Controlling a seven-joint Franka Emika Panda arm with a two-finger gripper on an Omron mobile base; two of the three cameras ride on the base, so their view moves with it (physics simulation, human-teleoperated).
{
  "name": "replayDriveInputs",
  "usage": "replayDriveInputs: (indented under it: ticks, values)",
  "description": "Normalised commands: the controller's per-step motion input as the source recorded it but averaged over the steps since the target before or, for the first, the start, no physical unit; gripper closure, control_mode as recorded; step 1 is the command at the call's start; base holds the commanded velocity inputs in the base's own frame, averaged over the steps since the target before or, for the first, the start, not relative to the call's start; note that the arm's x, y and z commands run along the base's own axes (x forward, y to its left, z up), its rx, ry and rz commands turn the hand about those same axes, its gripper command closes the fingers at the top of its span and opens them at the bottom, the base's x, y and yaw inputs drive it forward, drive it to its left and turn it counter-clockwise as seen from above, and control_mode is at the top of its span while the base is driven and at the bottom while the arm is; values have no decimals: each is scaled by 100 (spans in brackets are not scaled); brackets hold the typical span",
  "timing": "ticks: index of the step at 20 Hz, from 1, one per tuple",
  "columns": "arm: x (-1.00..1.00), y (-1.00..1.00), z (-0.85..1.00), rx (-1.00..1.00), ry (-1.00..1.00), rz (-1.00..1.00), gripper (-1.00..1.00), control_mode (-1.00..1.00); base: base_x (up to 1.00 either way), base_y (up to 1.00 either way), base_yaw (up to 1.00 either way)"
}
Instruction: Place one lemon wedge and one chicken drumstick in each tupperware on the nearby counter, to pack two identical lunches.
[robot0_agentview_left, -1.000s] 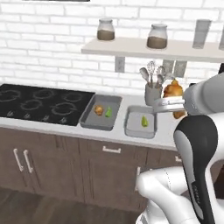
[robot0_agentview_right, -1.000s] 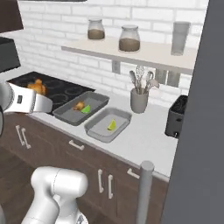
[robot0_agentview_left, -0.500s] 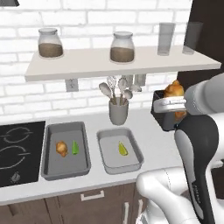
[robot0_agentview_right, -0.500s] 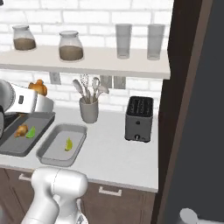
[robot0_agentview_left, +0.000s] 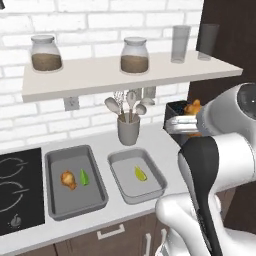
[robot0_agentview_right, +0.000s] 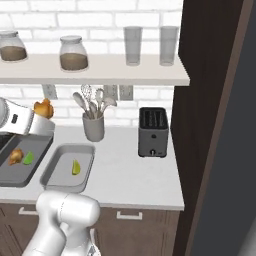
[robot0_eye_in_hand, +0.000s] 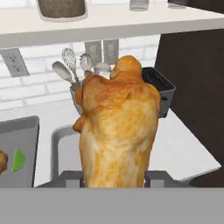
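My gripper is shut on a golden-brown chicken drumstick, held up in the air in front of the right tupperware. In the hand view that drumstick hides the fingertips. The left tupperware holds another drumstick and a lemon wedge. A single lemon wedge lies in the right tupperware. From the right base view the held drumstick hangs above the back right corner of the left tupperware.
A grey utensil holder stands behind the right tupperware. A black toaster sits further right near a dark tall cabinet. The stovetop lies at the left. Jars and glasses stand on the wall shelf.
The base has driven right, so the whole scene slid left in both base views. The drumstick stays in the shut gripper, which holds about the same pose.
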Motion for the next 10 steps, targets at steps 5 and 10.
replayDriveInputs:
  ticks: [5, 10]
  values:
    - [9, 22, -79, 0, 24, -10, 100, -100, 0, 0, 0]
    - [50, 36, -82, 2, 36, 0, 100, -100, 0, 0, 0]
